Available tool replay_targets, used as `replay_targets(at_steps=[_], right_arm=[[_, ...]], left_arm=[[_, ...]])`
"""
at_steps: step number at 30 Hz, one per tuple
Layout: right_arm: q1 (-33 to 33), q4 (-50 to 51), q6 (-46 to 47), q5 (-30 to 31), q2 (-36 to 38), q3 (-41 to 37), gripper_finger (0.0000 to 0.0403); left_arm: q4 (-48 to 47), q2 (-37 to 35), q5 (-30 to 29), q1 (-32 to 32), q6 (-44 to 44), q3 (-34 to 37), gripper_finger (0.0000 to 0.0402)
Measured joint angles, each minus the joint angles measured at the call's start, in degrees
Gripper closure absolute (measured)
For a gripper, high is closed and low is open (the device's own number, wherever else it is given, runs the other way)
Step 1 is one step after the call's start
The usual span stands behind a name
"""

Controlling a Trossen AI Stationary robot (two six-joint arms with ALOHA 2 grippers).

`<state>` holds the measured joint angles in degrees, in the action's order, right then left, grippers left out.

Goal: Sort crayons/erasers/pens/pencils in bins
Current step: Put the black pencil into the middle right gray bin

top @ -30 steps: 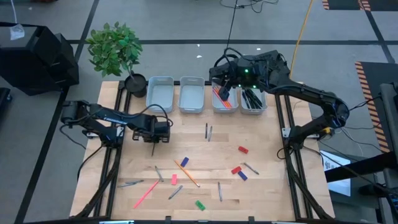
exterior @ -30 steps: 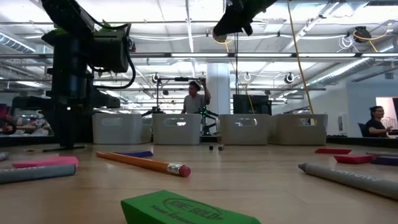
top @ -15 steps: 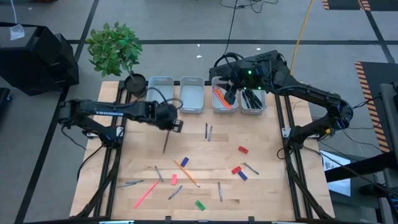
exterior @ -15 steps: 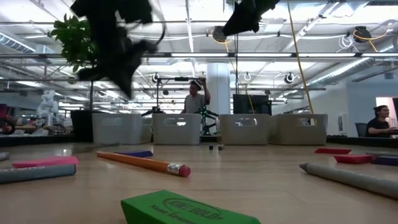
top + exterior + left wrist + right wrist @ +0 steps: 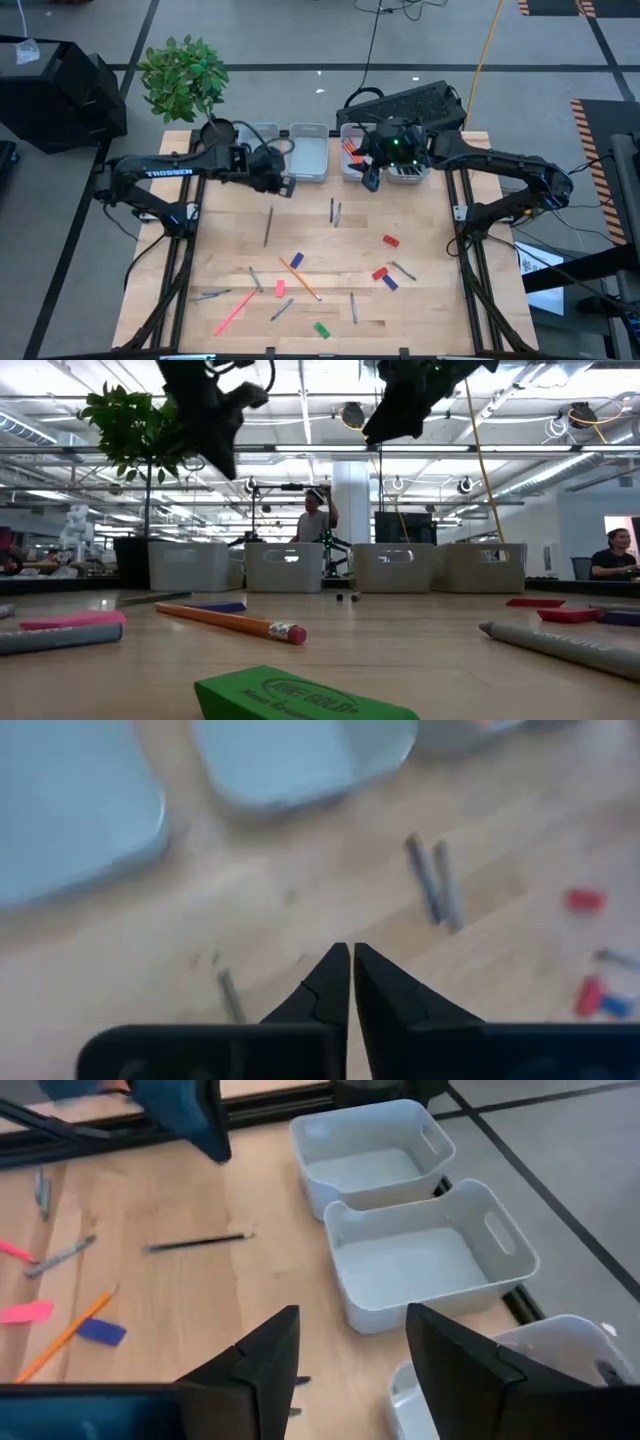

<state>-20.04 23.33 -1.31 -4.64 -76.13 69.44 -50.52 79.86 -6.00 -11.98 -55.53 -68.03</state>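
Between the fingers of my left gripper (image 5: pixel 351 982) I see no gap: they are pressed together on nothing. It hangs above the wood just in front of the two empty bins (image 5: pixel 283 150) on the left of the row, with a dark pencil (image 5: pixel 267 225) lying on the table (image 5: pixel 430 300) near it. My right gripper (image 5: pixel 345 1350) has its fingers partly open and empty; it sits at the front edge of the two right-hand bins (image 5: pixel 385 160), which already hold sticks.

The erasers remain loose on the table: red ones (image 5: pixel 385 256), two blue ones (image 5: pixel 297 260), a pink one (image 5: pixel 280 288) and a green one (image 5: pixel 321 328) nearest the front edge. Pens, pencils and crayons lie scattered among them.

My judgement: both arms are between picks, neither carrying anything. The next move calls for me to open the left fingers, descend over one loose item, likely the dark pencil, and align the jaws across its width before closing.
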Motion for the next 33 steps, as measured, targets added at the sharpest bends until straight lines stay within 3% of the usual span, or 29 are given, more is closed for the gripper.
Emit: replay_targets(at_steps=[4,11,14,18,26,33], right_arm=[[0.1,-2.5,1.1,0.0,0.6,-2.0,0.0222],[0.0,-3.6,1.0,0.1,0.7,-2.1,0.0222],[0.0,-3.9,1.8,0.1,0.7,-2.1,0.0222],[0.7,-3.9,4.8,0.1,1.1,-2.1,0.0222],[3.9,-7.1,11.9,0.5,3.2,-2.1,0.0222],[9.5,-7.3,17.5,5.5,4.4,-2.1,0.0222]], left_arm=[[-0.6,0.5,-1.2,3.9,-3.8,2.7,0.0351],[1.0,0.4,-15.0,12.4,-15.7,9.2,0.0297],[1.6,0.4,-16.7,15.5,-22.4,13.1,0.0288],[9.4,0.4,-19.8,19.8,-27.1,19.5,0.0286],[24.6,4.2,-23.9,23.0,-26.3,27.6,0.0286],[24.7,9.8,-24.3,23.7,-25.3,28.3,0.0286]])
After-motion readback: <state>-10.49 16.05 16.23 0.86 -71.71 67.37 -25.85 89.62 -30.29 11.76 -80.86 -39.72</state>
